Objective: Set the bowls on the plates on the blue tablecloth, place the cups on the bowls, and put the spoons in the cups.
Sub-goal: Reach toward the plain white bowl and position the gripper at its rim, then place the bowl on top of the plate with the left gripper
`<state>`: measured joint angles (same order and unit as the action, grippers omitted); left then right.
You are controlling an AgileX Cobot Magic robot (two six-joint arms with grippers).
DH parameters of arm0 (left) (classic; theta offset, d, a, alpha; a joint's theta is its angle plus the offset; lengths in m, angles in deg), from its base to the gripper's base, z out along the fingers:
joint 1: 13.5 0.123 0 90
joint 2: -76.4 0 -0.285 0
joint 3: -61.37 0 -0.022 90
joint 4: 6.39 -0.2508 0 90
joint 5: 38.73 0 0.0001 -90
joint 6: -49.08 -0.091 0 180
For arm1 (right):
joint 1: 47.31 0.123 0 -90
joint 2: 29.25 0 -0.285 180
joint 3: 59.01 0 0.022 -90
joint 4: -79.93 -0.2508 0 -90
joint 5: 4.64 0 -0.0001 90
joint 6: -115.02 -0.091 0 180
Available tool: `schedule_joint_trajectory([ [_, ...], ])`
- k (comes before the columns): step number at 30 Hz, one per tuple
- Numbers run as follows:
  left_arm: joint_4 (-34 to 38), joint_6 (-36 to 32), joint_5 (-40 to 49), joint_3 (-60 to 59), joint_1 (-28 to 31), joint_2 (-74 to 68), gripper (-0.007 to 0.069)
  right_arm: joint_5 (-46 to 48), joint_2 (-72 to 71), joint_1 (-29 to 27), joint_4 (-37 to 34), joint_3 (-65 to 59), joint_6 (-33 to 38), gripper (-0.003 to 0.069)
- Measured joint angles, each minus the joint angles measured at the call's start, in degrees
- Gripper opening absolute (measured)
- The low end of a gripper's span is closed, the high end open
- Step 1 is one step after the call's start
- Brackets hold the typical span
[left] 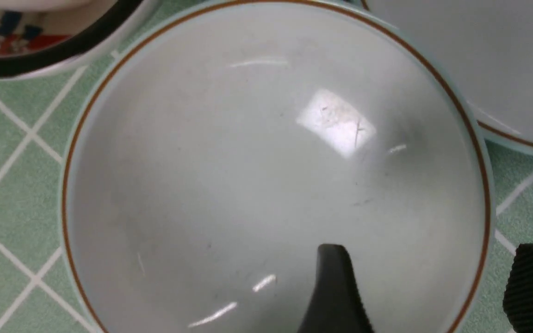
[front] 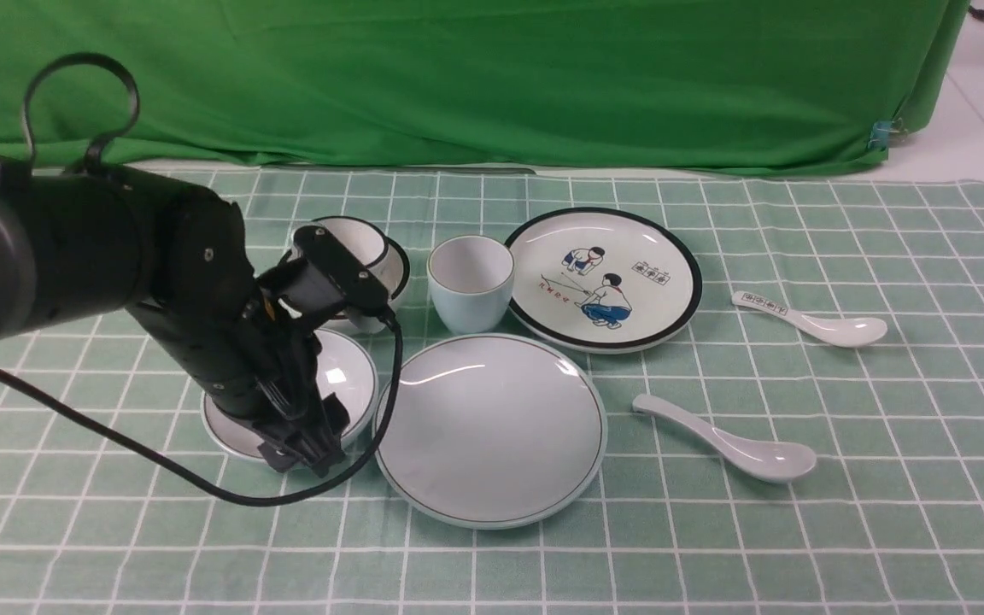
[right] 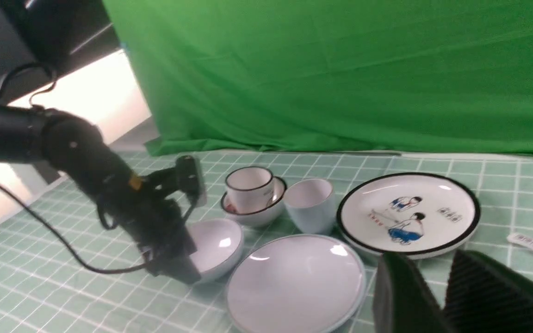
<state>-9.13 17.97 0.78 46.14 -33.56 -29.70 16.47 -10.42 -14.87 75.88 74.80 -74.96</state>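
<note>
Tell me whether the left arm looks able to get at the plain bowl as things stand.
Yes, most likely: the left end effector is open right at the plain bowl, one finger over its inside and the other beyond its rim, above bare tablecloth. Nothing appears to block it.

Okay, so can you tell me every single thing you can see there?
plain bowl: one, white, beside the plain plate, under the left arm
black-rimmed bowl: one, white, behind the plain bowl
black-rimmed cup: one, white, in the black-rimmed bowl
plain cup: one, bluish-white, behind the plain plate
plain plate: one, white, middle
picture plate: one, white with black rim, beside the plain cup
spoons: two, white, right side
tablecloth: one, blue-green with white grid, underneath
backdrop: one, bright green, at the back
clip: one, blue, backdrop's edge
left end effector: one, black, open at the plain bowl
right end effector: one, black, right wrist view
</note>
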Motion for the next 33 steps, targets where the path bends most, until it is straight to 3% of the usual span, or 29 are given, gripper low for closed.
schedule_joint_trajectory([
  [8, 0.75, -5.7, -2.85, 0.0, 0.07, -4.42, 0.0428, 1.41, 0.15, 2.84, -0.05, 0.0, -0.62, 0.0195],
  [11, -0.16, -5.99, -3.51, 0.0, 0.07, -5.41, 0.0331, 2.66, 0.25, 2.84, -0.05, 0.0, -2.8, 0.0195],
  [15, 0.67, -6.61, -2.39, 0.8, -0.32, -5.46, 0.0146, 4.61, 0.25, 2.84, -0.11, 0.0, -4.55, 0.0195],
  [17, 0.87, -6.55, -1.43, 1.13, -0.46, -4.77, 0.0101, 5.5, 0.25, 2.84, -0.16, 0.0, -4.61, 0.0195],
  [22, 1.35, -1.73, 3.22, 1.13, -2.68, -2.77, 0.0094, 5.99, 0.35, 2.84, -0.22, 0.0, -4.56, 0.0195],
  [26, -1.67, 6.73, 8.75, 0.89, -9.3, 3.13, 0.0033, 6.16, 0.35, 2.84, -0.22, 0.0, -4.0, 0.0195],
  [33, -2.19, 7.11, 5.48, 4.91, -18.19, 4.69, 0.0032, 6.21, 0.35, 2.84, -0.22, 0.0, -2.78, 0.0195],
])
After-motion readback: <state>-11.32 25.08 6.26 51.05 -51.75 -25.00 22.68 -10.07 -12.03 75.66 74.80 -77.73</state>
